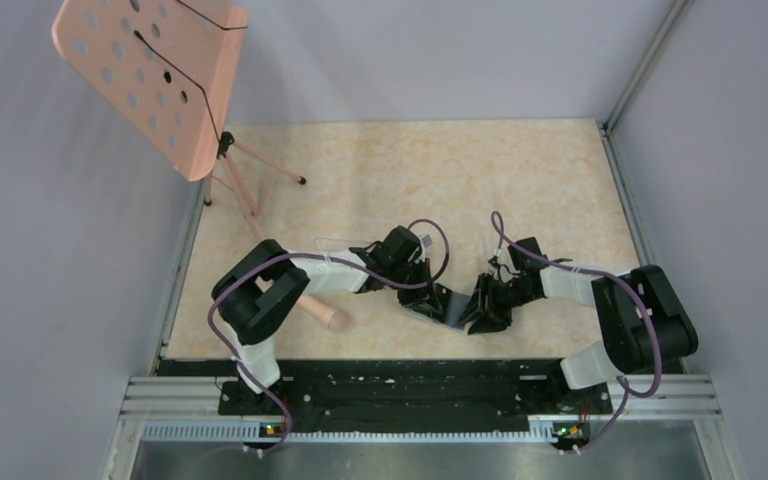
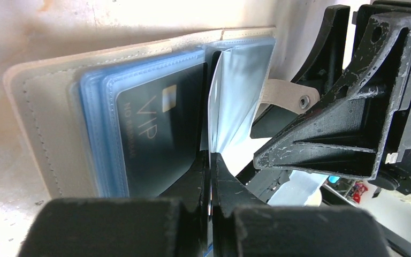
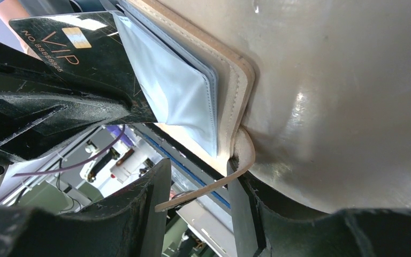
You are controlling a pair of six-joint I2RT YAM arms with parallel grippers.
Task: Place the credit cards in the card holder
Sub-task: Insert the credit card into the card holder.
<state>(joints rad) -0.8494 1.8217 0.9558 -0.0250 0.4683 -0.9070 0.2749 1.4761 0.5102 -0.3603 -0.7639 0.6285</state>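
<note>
The card holder (image 2: pixel 37 118) lies open between both grippers, tan cover down, blue clear sleeves fanned out; it is small in the top view (image 1: pixel 447 306). One black VIP credit card (image 2: pixel 150 134) sits in a left sleeve. My left gripper (image 2: pixel 211 160) is shut on a thin card seen edge-on that runs up into an open sleeve (image 2: pixel 235 91). The right wrist view shows this black VIP card (image 3: pixel 69 48) partly under a sleeve (image 3: pixel 174 93). My right gripper (image 3: pixel 195 209) is open at the holder's edge (image 3: pixel 240 80), with the tan snap strap (image 3: pixel 208 187) loose between its fingers.
A pink perforated panel on a tripod (image 1: pixel 150 75) stands at the back left. A clear plastic box (image 1: pixel 345 245) lies behind the left arm. A peach cylinder (image 1: pixel 325 315) lies by the left arm's base. Grey walls close in the table.
</note>
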